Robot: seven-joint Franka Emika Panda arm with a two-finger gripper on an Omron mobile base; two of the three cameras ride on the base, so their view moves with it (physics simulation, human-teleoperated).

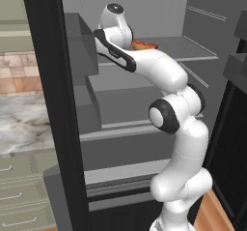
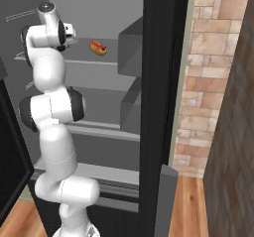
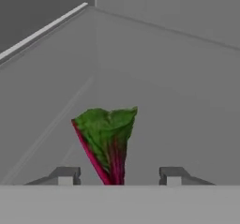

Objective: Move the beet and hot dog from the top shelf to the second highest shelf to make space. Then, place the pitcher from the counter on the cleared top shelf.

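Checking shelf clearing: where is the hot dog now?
The hot dog lies on the top shelf, right of the arm's wrist in the right base view.

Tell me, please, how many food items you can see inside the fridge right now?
2. The hot dog lies on the top shelf, right of the arm. The beet shows its leafy top between the gripper fingertips. More may be hidden behind the arm.
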